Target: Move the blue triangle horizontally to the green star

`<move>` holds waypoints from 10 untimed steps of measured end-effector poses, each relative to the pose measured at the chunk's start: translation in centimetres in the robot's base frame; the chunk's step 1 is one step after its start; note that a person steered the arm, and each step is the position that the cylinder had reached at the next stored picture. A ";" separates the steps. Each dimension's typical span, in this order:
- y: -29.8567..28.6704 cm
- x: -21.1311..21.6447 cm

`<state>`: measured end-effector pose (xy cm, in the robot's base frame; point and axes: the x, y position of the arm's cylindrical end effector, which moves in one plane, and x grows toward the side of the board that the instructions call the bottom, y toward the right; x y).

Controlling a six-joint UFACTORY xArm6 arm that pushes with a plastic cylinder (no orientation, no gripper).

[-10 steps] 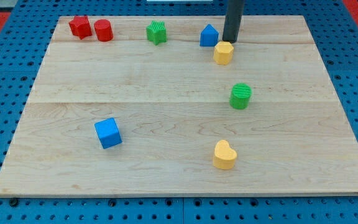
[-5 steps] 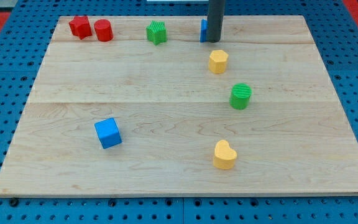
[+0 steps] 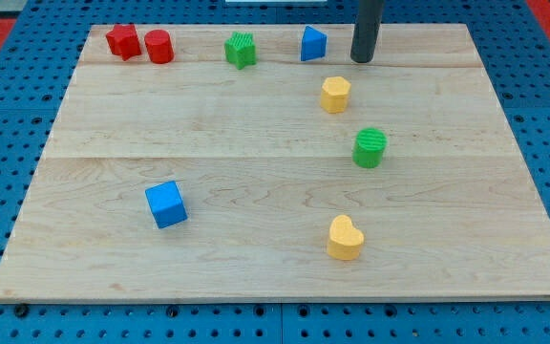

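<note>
Blue triangle (image 3: 313, 44) sits upright, seemingly apart from my tip (image 3: 362, 60).

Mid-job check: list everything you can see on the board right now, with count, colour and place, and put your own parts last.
star: 1, red, top left corner of the board
cylinder: 1, red, just right of the red star
green star: 1, green, top edge, left of centre
blue triangle: 1, blue, top edge, right of the green star, apart from it
hexagon block: 1, yellow, below and right of the blue triangle
round block: 1, green, right of centre
cube: 1, blue, lower left
heart: 1, yellow, lower middle
board: 1, pale wood, on blue pegboard
my tip: 1, dark rod, right of the blue triangle, not touching
</note>
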<state>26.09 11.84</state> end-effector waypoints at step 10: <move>-7.4 -3.1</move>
<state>22.96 4.43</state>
